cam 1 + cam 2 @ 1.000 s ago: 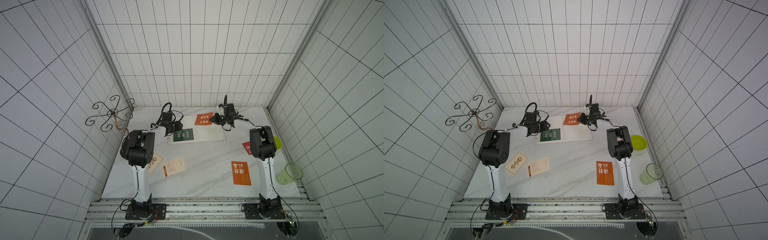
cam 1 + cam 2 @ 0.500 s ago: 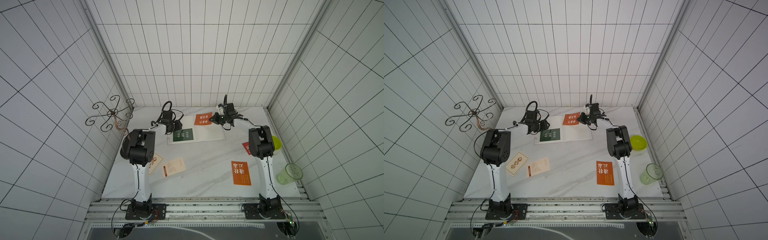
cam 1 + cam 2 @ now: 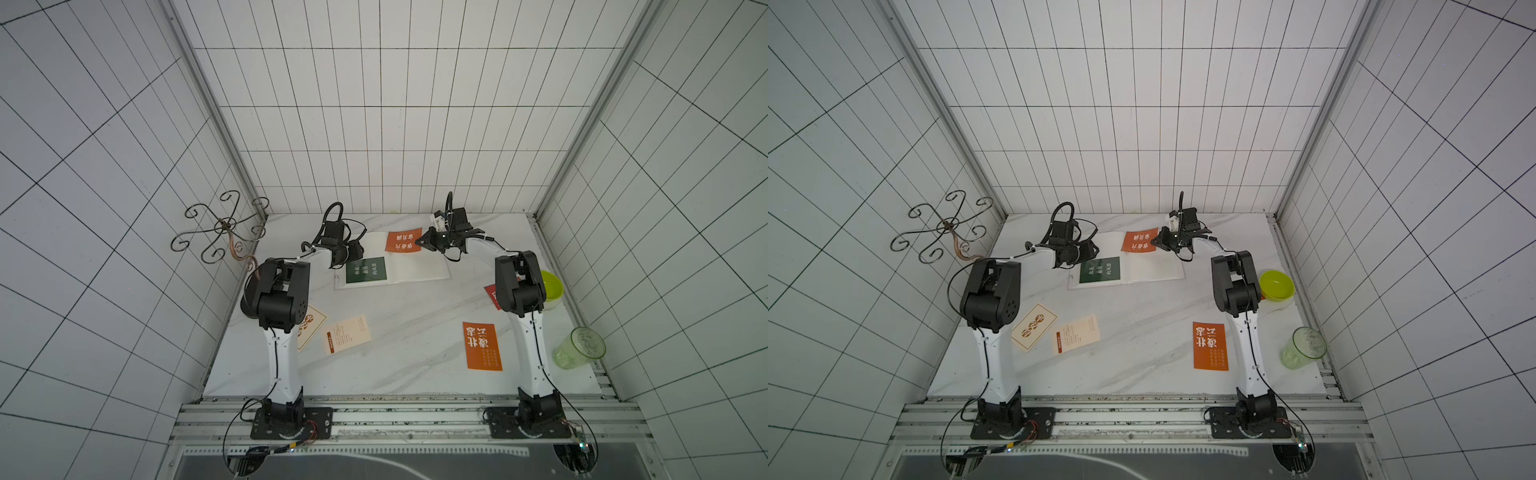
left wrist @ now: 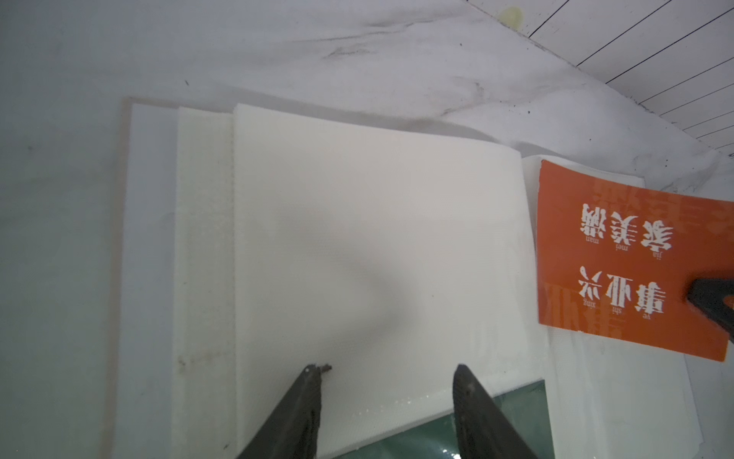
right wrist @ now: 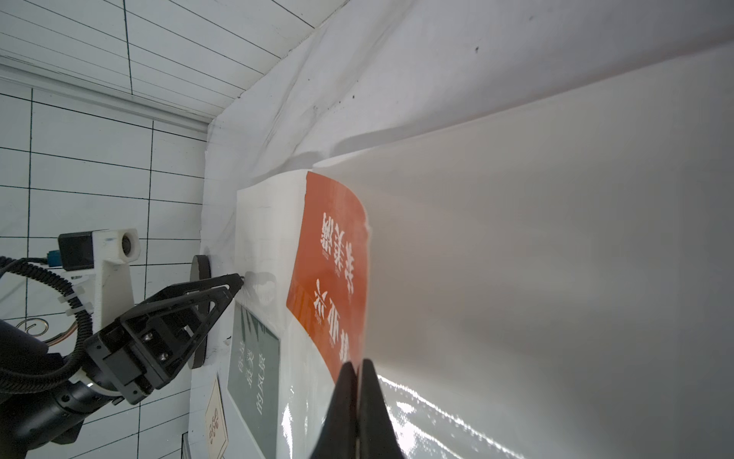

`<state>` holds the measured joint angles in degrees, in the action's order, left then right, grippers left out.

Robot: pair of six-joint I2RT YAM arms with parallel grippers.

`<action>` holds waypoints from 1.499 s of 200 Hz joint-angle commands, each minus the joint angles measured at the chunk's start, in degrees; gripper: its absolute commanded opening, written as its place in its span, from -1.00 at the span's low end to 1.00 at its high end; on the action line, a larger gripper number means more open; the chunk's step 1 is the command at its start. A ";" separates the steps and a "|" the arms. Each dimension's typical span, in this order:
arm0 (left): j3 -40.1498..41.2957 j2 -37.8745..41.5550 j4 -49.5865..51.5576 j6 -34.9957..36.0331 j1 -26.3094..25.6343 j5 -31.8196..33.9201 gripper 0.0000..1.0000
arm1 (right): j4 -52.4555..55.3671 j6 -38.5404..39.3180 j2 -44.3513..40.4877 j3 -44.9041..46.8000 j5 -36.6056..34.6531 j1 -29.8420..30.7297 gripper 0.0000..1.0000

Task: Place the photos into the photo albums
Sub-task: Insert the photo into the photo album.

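While album [image 3: 419,270] lies open, orange photo [image 3: 402,241] (white characters) curls.

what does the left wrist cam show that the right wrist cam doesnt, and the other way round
Only the left wrist view: the gap between the left gripper's open fingers, and the album's stepped outer page edges.
Only the right wrist view: the right gripper shut on the orange card's edge, the left arm's wrist camera, and a cream card with a brown motif on the table.
Both: the orange card over the open album, the dark green card, and blank cream pages.
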<state>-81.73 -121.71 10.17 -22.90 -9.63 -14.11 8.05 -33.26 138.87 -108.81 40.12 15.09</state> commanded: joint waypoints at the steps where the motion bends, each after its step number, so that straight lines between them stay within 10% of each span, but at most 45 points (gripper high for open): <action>1: -0.33 -1.76 4.00 -0.94 0.63 -0.24 0.08 | 1.52 -0.91 2.34 -6.14 2.83 0.73 -1.00; 300: -4.40 -5.08 7.28 2.09 3.16 -3.47 0.17 | 1.08 -3.25 10.17 -16.23 8.09 2.30 -1.00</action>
<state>-85.36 -123.63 16.51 -21.37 -4.99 -15.75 9.58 -35.40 146.32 -118.63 47.44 16.67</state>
